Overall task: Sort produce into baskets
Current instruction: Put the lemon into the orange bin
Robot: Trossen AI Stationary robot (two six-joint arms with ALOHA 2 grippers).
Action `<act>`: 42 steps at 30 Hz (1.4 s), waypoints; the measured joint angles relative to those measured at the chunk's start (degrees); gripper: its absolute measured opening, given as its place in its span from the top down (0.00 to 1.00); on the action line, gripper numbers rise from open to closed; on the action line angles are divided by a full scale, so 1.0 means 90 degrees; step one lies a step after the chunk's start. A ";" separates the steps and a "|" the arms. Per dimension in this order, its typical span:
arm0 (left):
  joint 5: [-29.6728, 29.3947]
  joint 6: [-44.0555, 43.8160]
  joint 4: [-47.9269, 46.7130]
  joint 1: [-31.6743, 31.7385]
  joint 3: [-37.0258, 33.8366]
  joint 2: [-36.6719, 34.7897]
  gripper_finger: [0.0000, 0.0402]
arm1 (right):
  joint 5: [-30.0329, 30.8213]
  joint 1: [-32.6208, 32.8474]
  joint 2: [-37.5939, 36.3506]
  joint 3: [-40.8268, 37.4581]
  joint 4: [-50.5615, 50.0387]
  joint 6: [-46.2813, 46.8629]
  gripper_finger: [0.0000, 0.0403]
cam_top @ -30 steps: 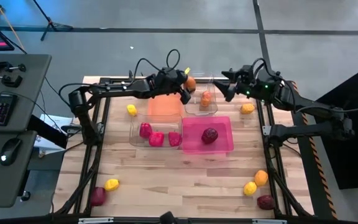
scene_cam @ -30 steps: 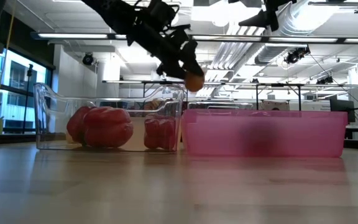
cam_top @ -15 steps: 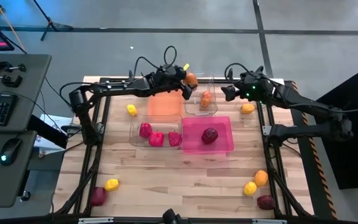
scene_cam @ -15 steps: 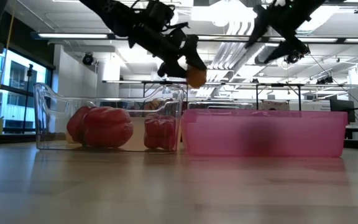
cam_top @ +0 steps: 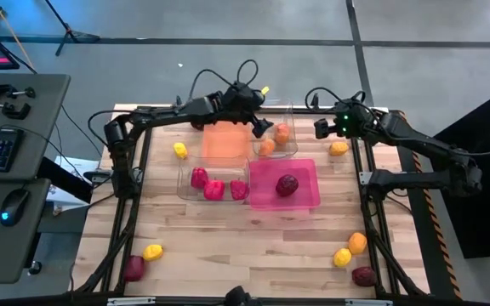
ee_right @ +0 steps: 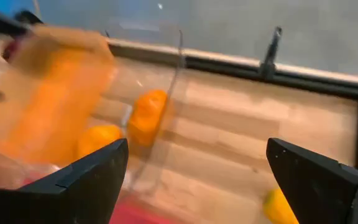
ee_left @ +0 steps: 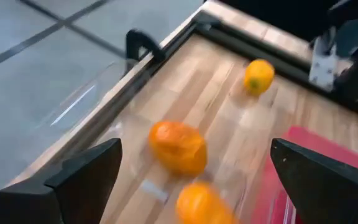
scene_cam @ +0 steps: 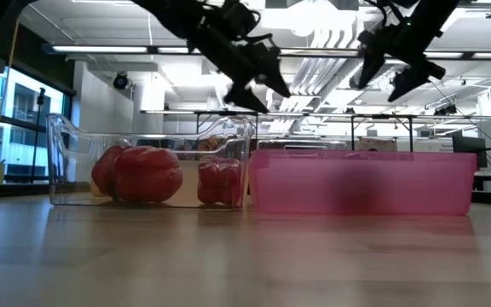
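Note:
My left gripper [cam_top: 260, 129] is open and empty above the far clear basket [cam_top: 289, 153]. Two orange pieces [cam_top: 282, 133] [cam_top: 266, 146] lie in that basket, and both show below the fingers in the left wrist view [ee_left: 179, 146] [ee_left: 199, 202]. My right gripper [cam_top: 321, 128] is open and empty above the table, between that basket and an orange-yellow piece [cam_top: 339, 148]. Three red peppers [cam_top: 214, 189] lie in the near clear basket [cam_top: 182, 170]. A maroon piece [cam_top: 287, 184] lies in the pink basket [cam_top: 309, 197]. The orange basket [cam_top: 225, 143] holds nothing that I can see.
Loose produce lies on the table: a yellow piece [cam_top: 180, 150] at the far left, a yellow [cam_top: 152, 252] and a maroon piece [cam_top: 134, 268] at the near left, and an orange [cam_top: 357, 243], a yellow [cam_top: 342, 257] and a maroon piece [cam_top: 364, 275] at the near right.
My left gripper has let go of the orange piece it carried. That piece has dropped into the far clear basket and lies beside the other orange. My right gripper has come down, and a little toward the table's right edge.

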 joint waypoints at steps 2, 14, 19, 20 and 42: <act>-0.0004 0.0120 -0.0584 0.0046 0.0011 -0.0256 0.01 | 0.0005 0.0009 0.0003 0.0000 -0.0354 0.0019 0.08; -0.0312 -0.0335 -0.1093 0.0164 -0.1530 -0.1650 0.01 | 0.0345 -0.0449 0.0500 -0.1347 -0.1112 0.3038 0.08; -0.0353 -0.0327 -0.1102 0.0172 -0.1859 -0.1948 0.01 | 0.0400 -0.1017 0.0516 -0.2233 -0.0177 0.3869 0.08; -0.0357 -0.0306 -0.1089 0.0172 -0.1863 -0.1975 0.01 | 0.0449 -0.1107 0.0515 -0.2345 0.0079 0.3981 0.08; -0.0358 0.0348 -0.1061 0.0529 -0.1870 -0.1987 0.01 | 0.0569 -0.1371 0.1794 -0.3291 0.1732 0.6016 0.08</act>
